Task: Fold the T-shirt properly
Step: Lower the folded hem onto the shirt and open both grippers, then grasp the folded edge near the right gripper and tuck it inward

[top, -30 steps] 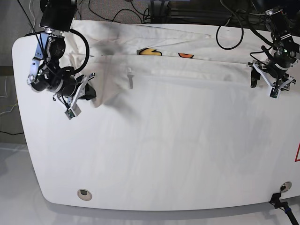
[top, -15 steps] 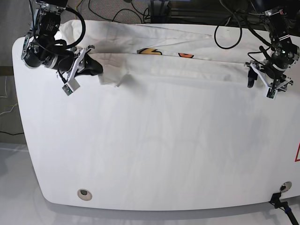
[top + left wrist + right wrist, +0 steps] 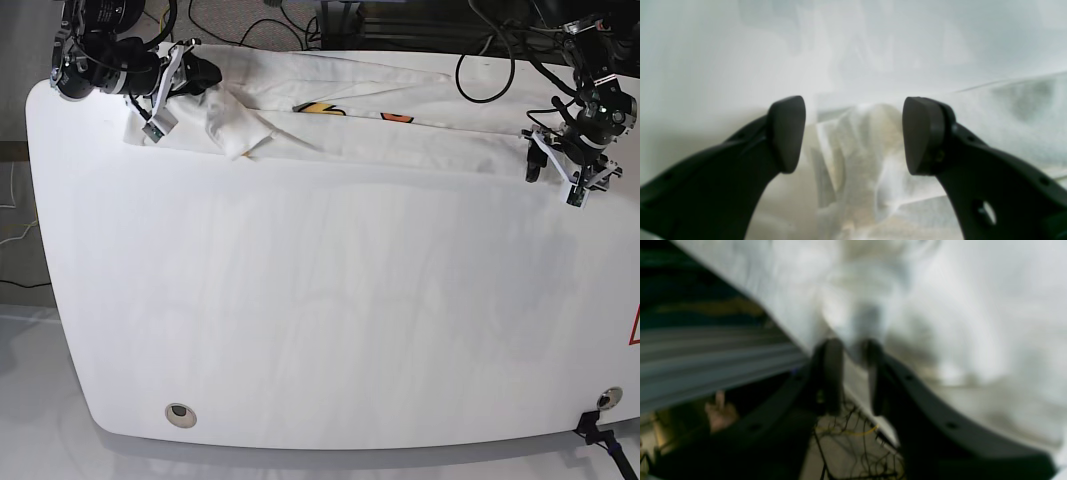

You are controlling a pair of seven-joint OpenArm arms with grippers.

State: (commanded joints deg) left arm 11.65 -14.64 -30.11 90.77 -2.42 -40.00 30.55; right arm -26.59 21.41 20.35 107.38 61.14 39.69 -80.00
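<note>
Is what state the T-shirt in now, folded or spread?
Partly folded: the T-shirt lies in a long narrow strip, with one flap turned over near the right end effector.

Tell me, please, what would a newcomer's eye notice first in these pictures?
Probably the long white cotton T-shirt, spread across the far edge of the white table, with yellow and orange print showing near its middle. Next, the two black-and-silver robot arms, one above each end of the shirt.
</note>
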